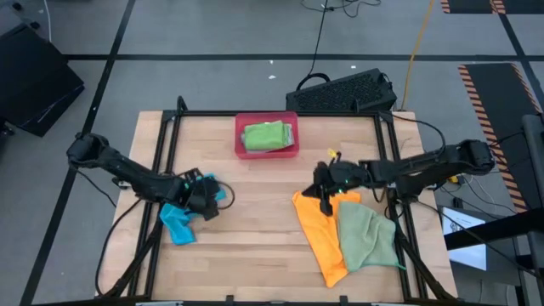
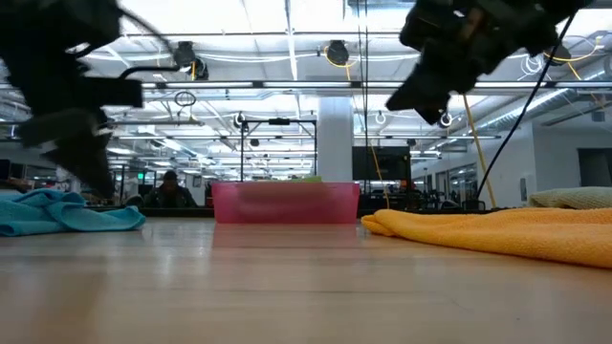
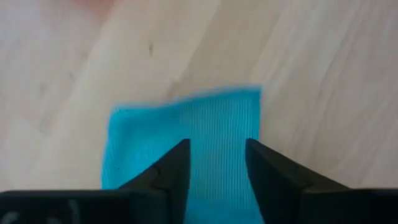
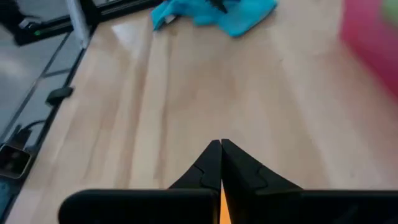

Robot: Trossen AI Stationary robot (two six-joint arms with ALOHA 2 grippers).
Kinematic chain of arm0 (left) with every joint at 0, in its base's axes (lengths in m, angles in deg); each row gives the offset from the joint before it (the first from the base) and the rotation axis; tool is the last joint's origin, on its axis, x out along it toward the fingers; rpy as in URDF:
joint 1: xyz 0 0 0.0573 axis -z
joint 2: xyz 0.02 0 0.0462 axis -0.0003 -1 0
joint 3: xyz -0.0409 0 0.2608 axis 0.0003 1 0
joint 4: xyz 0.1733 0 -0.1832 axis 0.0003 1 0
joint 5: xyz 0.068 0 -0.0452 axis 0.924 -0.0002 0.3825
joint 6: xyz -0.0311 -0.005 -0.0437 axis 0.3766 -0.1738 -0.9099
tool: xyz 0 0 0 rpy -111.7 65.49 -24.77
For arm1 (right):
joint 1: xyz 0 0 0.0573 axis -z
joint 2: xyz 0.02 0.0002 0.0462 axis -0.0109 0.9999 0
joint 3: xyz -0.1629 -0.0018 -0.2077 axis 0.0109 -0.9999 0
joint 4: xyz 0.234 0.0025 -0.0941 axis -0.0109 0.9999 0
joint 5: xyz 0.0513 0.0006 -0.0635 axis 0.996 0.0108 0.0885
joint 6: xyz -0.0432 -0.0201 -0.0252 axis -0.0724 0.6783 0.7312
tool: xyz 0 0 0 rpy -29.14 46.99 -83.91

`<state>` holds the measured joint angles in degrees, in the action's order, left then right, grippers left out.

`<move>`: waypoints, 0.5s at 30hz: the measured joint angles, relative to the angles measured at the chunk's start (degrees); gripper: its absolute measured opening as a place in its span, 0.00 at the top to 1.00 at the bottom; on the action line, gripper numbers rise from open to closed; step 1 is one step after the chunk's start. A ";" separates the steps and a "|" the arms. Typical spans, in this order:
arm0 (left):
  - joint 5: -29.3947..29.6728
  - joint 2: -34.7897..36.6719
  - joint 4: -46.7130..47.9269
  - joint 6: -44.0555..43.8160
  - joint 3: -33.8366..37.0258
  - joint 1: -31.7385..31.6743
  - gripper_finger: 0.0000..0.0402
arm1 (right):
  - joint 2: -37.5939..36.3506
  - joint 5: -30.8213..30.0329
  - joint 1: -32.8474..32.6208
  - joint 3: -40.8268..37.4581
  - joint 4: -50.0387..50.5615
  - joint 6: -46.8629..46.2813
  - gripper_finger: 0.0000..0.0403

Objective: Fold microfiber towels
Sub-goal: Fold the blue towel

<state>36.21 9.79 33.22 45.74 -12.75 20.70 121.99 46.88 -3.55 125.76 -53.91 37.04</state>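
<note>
A blue towel lies crumpled at the table's left side, one flat corner spread out in the left wrist view; an orange towel lies spread at the right, with a pale green towel overlapping its right edge; a bright green towel, folded, sits in the tray.

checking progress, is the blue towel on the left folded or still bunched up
Bunched up, not folded. In the high view the blue towel lies crumpled in an uneven heap under the left gripper; only one corner lies flat between its fingers.
</note>
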 joint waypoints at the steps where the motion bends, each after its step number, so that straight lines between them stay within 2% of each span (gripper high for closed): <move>1: -0.02 0.00 0.03 -1.41 1.10 1.03 0.58 | 0.00 -0.90 -1.24 -0.89 -0.69 -0.66 1.00; 5: 1.46 0.02 -1.19 -1.80 4.26 3.28 0.46 | 0.68 -5.01 -4.69 -2.34 -2.79 -1.64 1.00; 8: 1.57 0.04 -4.37 0.67 6.23 3.83 0.42 | 0.70 -7.20 -5.99 -3.31 -5.42 -1.60 1.00; 15: 0.59 0.09 -23.59 4.39 12.44 0.91 0.51 | 0.66 -7.14 -6.18 -7.69 -14.66 -0.96 1.00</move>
<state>36.80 9.88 9.63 50.13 -0.31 21.60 122.65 39.74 -9.73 118.07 -68.57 36.08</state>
